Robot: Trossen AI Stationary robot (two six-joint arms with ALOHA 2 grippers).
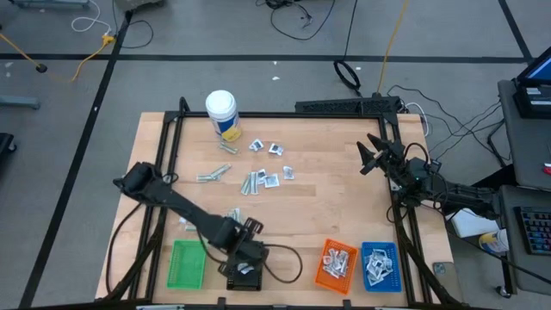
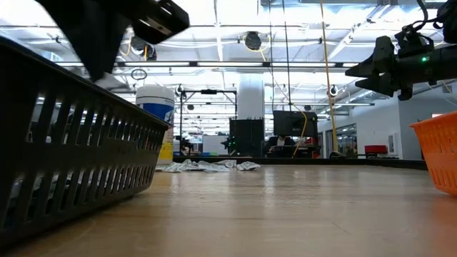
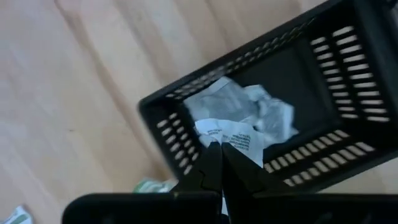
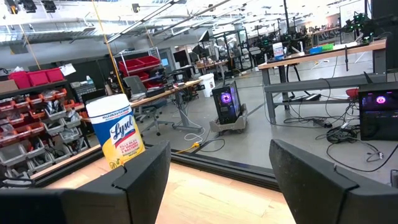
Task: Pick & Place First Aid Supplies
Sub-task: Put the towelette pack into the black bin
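We are pinching a white sachet (image 3: 239,138) in our clenched left gripper (image 3: 221,152) over the black tray (image 3: 348,93); our right gripper (image 1: 372,155) is hanging spread wide, empty.

Count: 4 trays on the counter (image 1: 318,215) – one green tray (image 1: 186,263), one black tray (image 1: 244,274), one orange tray (image 1: 336,264), one blue tray (image 1: 380,266). 1 white bottle (image 1: 222,114). Loose packets (image 1: 263,176) mid-counter: roughly a dozen, exact count not resolvable. Black, orange and blue trays each hold packets, numbers unclear. 2 arms.
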